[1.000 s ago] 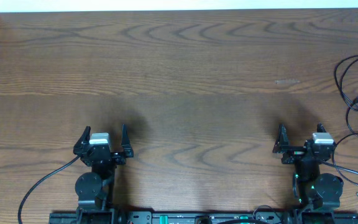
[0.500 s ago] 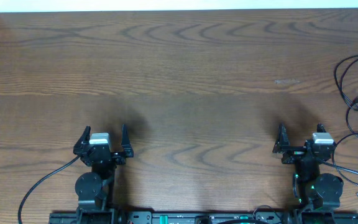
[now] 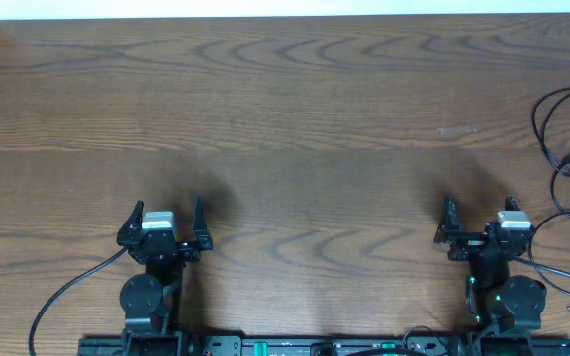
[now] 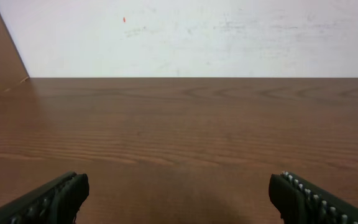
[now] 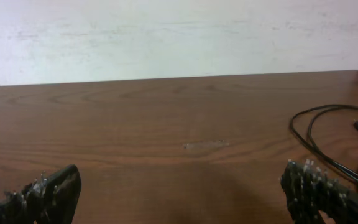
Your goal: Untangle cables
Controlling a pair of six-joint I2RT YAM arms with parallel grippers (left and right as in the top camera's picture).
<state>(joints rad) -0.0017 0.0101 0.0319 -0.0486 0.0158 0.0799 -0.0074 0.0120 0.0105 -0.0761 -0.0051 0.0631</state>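
We compare this moment with the views from a second ago and half a second ago: nothing has changed. Both arms sit where they sat, and no cord has shifted.

Left gripper [image 3: 164, 216]: parked at the near edge of the table [image 3: 295, 119], left side, jaws spread wide, nothing between them. Its wrist view shows only bare wood ahead and the pale wall [image 4: 191, 37] beyond.

Right gripper [image 3: 479, 221]: parked at the near edge, right side, jaws likewise wide apart and empty.

The cables [image 3: 560, 148]: thin black cords at the far-right edge of the table, partly cut off by the frame. A large loop runs up the right side, with a small plug end [image 3: 568, 158] lying inside it. More black cord trails near the right arm's base; we cannot tell which of those strands are loose cords and which belong to the arm. From the right wrist view the loop lies ahead and to the right, with plug ends visible beside it. We see no white cord from any view.

Our reading: the lack of motion means work on the task has not begun, or the arms are resting between moves. The cords look loosely looped rather than knotted, though part lies out of frame. We judge the right arm is the one placed to reach them; the left is well apart from them.
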